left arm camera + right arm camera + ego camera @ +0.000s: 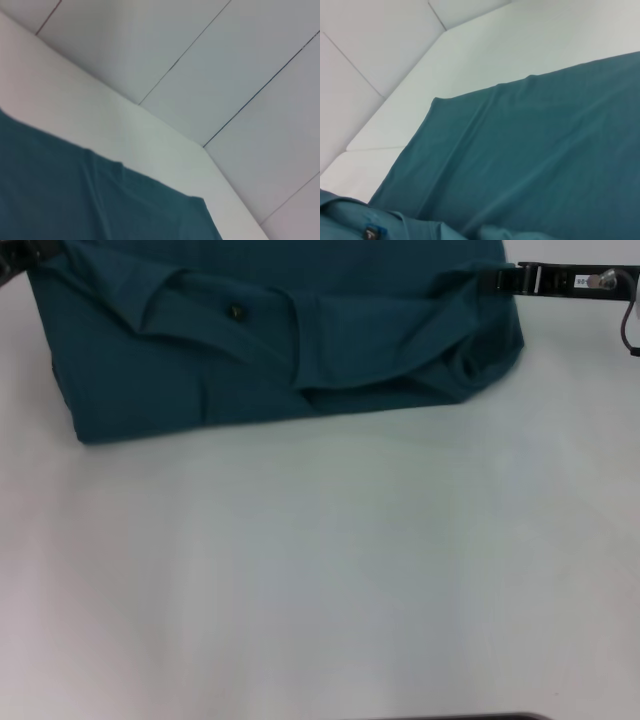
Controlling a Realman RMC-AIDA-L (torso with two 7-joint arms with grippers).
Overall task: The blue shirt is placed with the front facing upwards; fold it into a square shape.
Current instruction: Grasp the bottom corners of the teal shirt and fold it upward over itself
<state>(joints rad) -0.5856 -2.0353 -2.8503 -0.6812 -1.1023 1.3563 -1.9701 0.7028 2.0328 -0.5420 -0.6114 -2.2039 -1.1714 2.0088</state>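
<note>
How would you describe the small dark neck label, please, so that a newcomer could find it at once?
Start at the white table, whose far part is covered by the blue shirt. Along the shirt's near side runs a folded, wrinkled band with the collar, left of the right gripper. The neck label is the only dark speck on that teal cloth.

Blue shirt: dark teal, folded, lying at the far edge of a white table, collar fold and small dark label facing up. Right gripper: black, at the shirt's far right corner. Left gripper: barely visible, far left corner.
</note>
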